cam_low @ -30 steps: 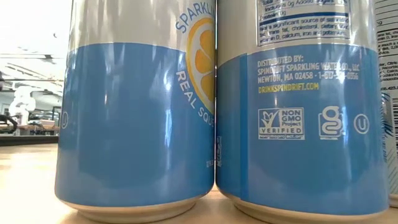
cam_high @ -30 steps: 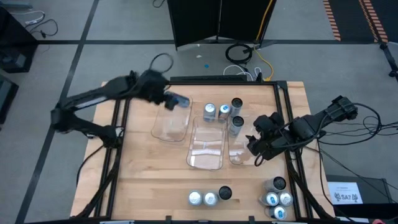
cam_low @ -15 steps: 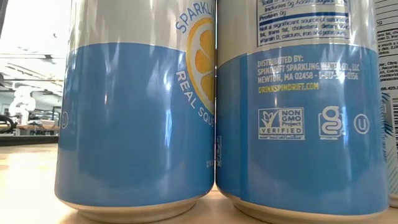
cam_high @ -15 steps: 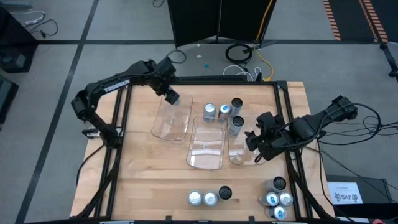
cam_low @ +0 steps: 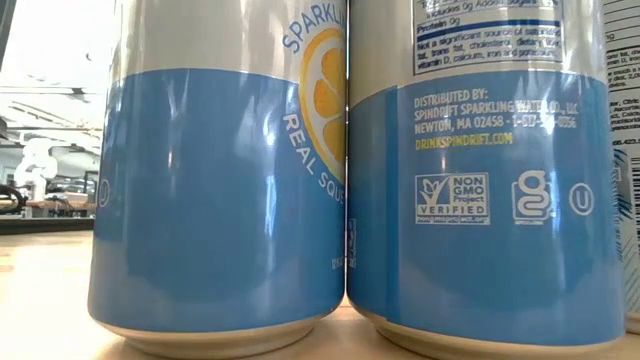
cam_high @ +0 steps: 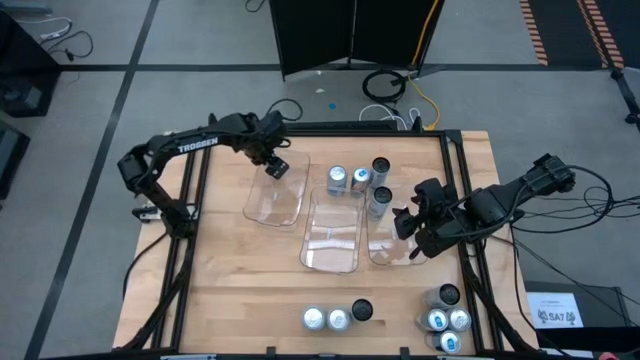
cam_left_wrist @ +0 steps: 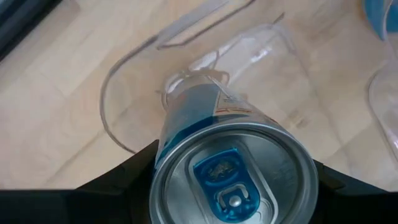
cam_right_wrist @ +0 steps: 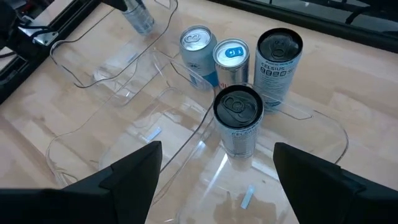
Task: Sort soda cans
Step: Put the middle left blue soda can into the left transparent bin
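My left gripper [cam_high: 275,163] is shut on a silver and blue soda can [cam_left_wrist: 233,177] with a blue tab, over the far end of the left clear tray [cam_high: 275,200]. My right gripper [cam_high: 408,226] hangs open over the right tray [cam_high: 385,250], with nothing between its fingers [cam_right_wrist: 134,177]. Near that tray's far end a dark-topped can [cam_right_wrist: 239,118] stands on its base. Three more cans [cam_right_wrist: 231,59] stand on their bases beyond the middle tray [cam_high: 333,240]. Other cans [cam_high: 337,319] stand along the near edge. My left gripper pinches the can's side wall just below the top rim [cam_left_wrist: 163,163], one finger on either side. The fingers come from above, pointing steeply down. The can hangs nearly upright, top up, over the tray's far end [cam_left_wrist: 186,68]. I cannot tell whether its base touches the tray.
Three cans [cam_high: 361,312] stand at the near edge's middle and several more [cam_high: 447,320] at the near right corner. Two blue cans [cam_low: 220,190] fill the low view. Black frame rails [cam_high: 190,210] run along the table's left and right sides.
My left gripper has come down toward the left tray's far end and tipped to point more steeply down. The can in it has gone from lying slanted to nearly upright. My right gripper has stayed in place and rolled a little about its own line.
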